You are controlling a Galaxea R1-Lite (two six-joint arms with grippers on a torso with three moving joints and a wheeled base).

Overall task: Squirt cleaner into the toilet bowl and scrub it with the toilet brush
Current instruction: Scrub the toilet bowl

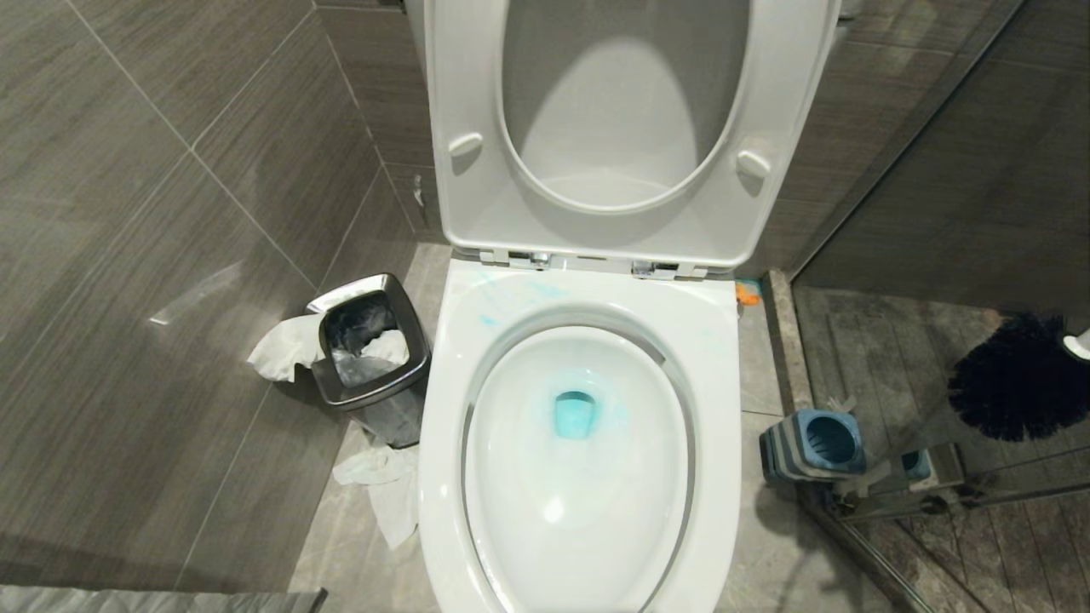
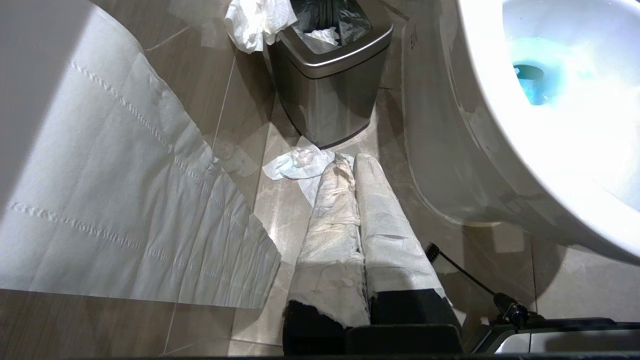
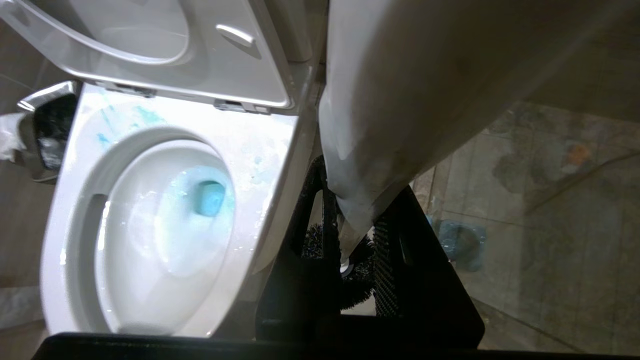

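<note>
room: sitting between grey tiled walls and floor, glass panel off to the robot's right, seen from the head view
toilet bowl (image 1: pixel 579 443): standing with seat and lid raised, likely to leave the basin free for scrubbing
cleaner (image 1: pixel 575 415): pooling turquoise at the drain, streaking pale blue on the back rim near the hinges; squirting step judged done
toilet brush (image 1: pixel 1020 379): showing black bristle head at the right edge, hanging above the floor, well apart from the bowl, not yet inside it
holder (image 1: pixel 813 443): standing empty just beside the bowl's right side, blue-and-grey
steel bin (image 1: pixel 368 353): sitting left of the bowl, crumpled tissue lying around it
grippers in head view: not showing

left wrist view: looking down at floor beside the bowl
left gripper (image 2: pixel 357 235): idling low near the bin, paper-wrapped fingers pressing together, holding nothing
loose paper sheet (image 2: pixel 115 200): hanging close to the lens

right wrist view: looking past the bowl's side
right gripper (image 3: pixel 350 235): clamping narrowly on the brush's white handle, bristles pointing away from the camera
arm pose: angling brush head-down beside the bowl, probably readying to swing over the rim
</note>
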